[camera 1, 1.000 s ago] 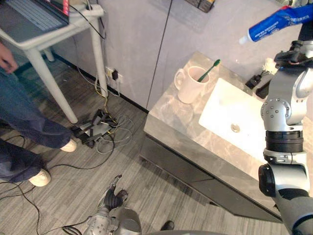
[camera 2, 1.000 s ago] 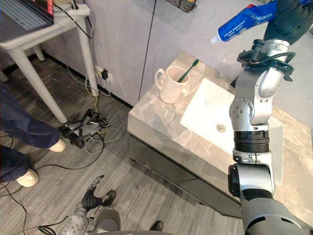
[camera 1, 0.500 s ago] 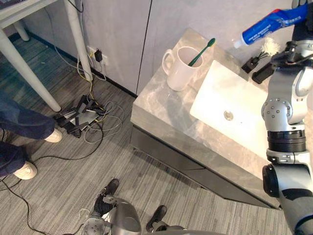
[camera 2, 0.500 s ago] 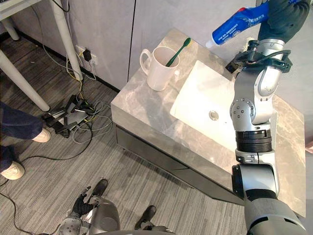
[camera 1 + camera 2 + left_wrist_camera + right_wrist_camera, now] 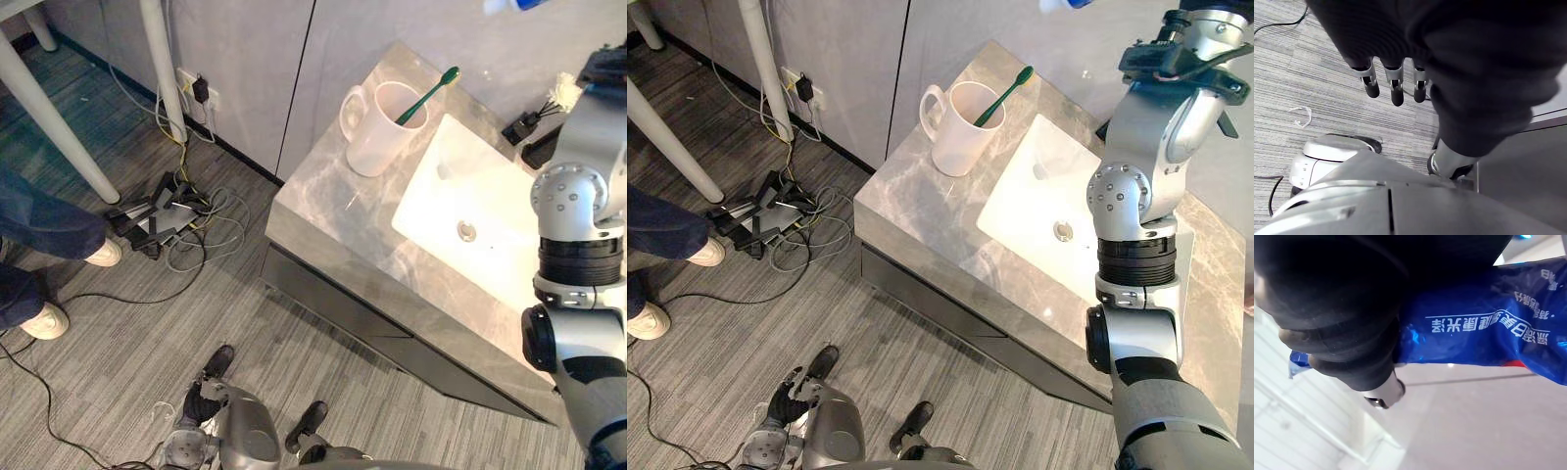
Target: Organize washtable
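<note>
Right arm: rises up the right side of the head views, elbow over the white sink (image 5: 451, 186), forearm upright, wrist at the top edge. Right hand (image 5: 1382, 391): clamped on the blue toothpaste tube (image 5: 1488, 333), whose cap end sits just inside the top edge of the frame, above the washtable (image 5: 333, 215) and apart from it. Left hand (image 5: 1393, 85): lower left, low over the grey floor (image 5: 274, 343), fingers straight and side by side, holding nothing. White mug (image 5: 377, 127): upper centre on the counter, left of the sink, green toothbrush (image 5: 426, 95) leaning in it. Change from half a second ago: tube higher relative to the mug; whole picture slightly shifted; left hand still low.
</note>
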